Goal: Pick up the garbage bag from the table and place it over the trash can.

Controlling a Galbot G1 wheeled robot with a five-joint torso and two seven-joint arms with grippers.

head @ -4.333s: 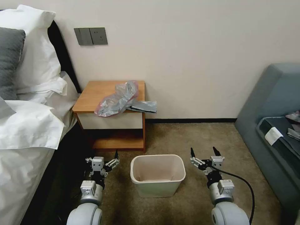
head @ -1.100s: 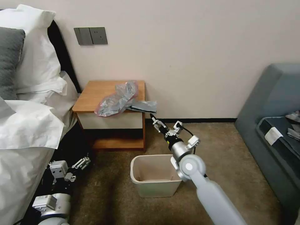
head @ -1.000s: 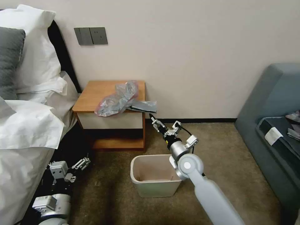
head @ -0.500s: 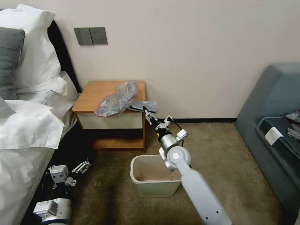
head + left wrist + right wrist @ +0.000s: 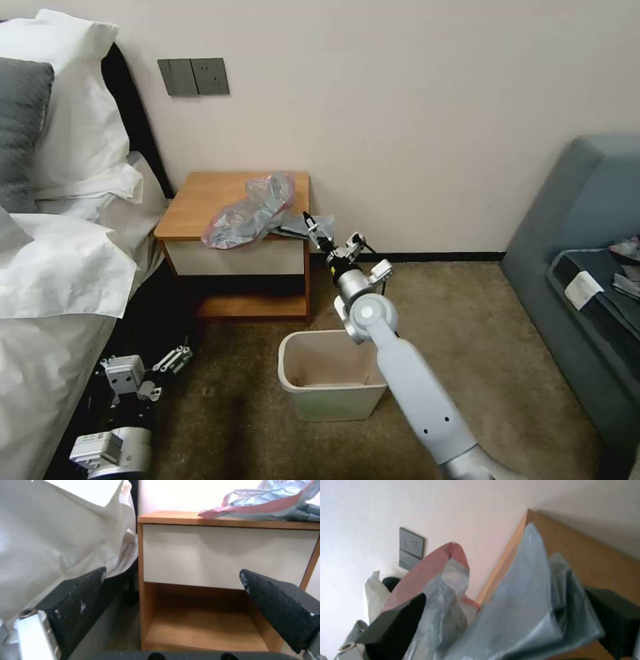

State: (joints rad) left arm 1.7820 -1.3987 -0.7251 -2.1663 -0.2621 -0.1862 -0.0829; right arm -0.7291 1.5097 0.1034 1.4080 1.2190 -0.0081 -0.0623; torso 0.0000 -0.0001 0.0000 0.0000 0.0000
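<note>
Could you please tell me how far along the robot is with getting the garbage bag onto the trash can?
Early stage. The garbage bag still lies on the nightstand. In hand: the right gripper is at the bag's overhanging end, fingers open around it in the wrist view. The left gripper waits low beside the bed. Left: grasp, lift and fit it over the empty trash can.

the garbage bag (image 5: 250, 210) lies crumpled on the table (image 5: 200, 200), left of centre in the head view: thin, translucent grey plastic with a pinkish-red rim. its flat grey end hangs past the table's right front corner. the table has an orange-brown wooden top, a white drawer front and a low open shelf, and stands against the wall. the trash can (image 5: 330, 377), cream-beige with rounded corners and a rolled rim, stands upright on the carpet at lower centre, well apart from the bag.
</note>
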